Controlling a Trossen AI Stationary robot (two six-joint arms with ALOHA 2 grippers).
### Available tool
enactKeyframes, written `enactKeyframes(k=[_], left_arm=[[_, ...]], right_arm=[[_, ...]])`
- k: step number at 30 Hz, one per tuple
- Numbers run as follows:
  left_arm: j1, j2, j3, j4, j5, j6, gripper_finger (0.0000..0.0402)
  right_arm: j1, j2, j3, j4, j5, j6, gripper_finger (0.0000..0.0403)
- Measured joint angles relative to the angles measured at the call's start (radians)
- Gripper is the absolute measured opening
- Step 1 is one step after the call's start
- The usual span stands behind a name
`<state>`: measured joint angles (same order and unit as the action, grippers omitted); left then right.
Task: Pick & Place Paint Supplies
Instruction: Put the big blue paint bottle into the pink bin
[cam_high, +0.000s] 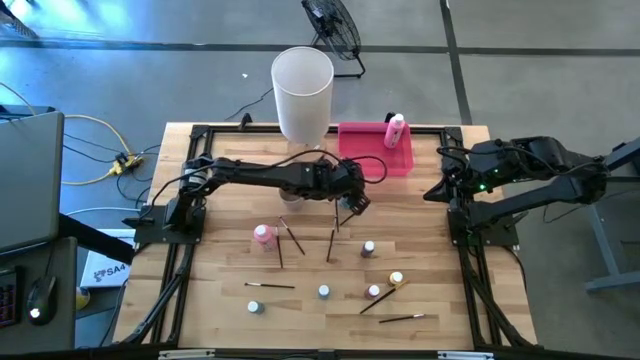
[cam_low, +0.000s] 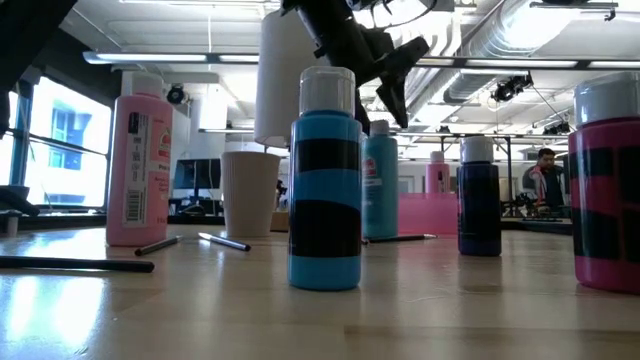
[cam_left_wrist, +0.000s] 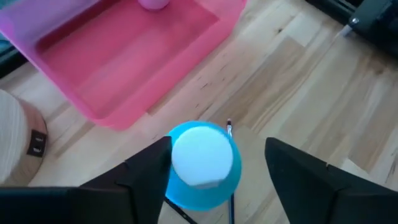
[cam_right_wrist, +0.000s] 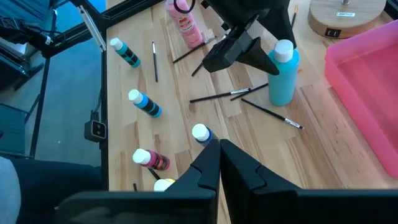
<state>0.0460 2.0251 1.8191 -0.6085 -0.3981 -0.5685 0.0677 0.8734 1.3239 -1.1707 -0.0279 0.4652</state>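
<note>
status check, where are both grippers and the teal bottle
Left gripper open, straddling the upright teal bottle near the pink tray. Right gripper shut, parked at the table's right edge. Brushes lie around the bottle.

The tray (cam_high: 375, 160) lies at the far edge of the table (cam_high: 220, 315), just right of the tall cylinder (cam_high: 302, 92), and one bottle (cam_high: 396, 131) stands inside the tray at its far right corner. The left gripper (cam_high: 350, 204) hangs over the middle of the table, in front of the tray, with its fingers apart on both sides of an upright tall bottle (cam_right_wrist: 283, 71) that stands on the table below it. Another tall bottle (cam_high: 264, 235) stands to the left of it, brushes (cam_high: 292, 237) lie between them, the small bottles (cam_high: 369, 247) are spread nearer the front edge, and the right gripper (cam_high: 436, 190) is at the right edge of the table.
</note>
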Motion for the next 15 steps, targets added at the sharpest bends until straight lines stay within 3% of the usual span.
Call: enactKeyframes(k=[15], left_arm=[[0.0, -0.001, 0.301, -0.19, 0.036, 0.209, 0.0261]], right_arm=[[0.0, 0.0, 0.0, 0.0, 0.0, 0.0, 0.0004]])
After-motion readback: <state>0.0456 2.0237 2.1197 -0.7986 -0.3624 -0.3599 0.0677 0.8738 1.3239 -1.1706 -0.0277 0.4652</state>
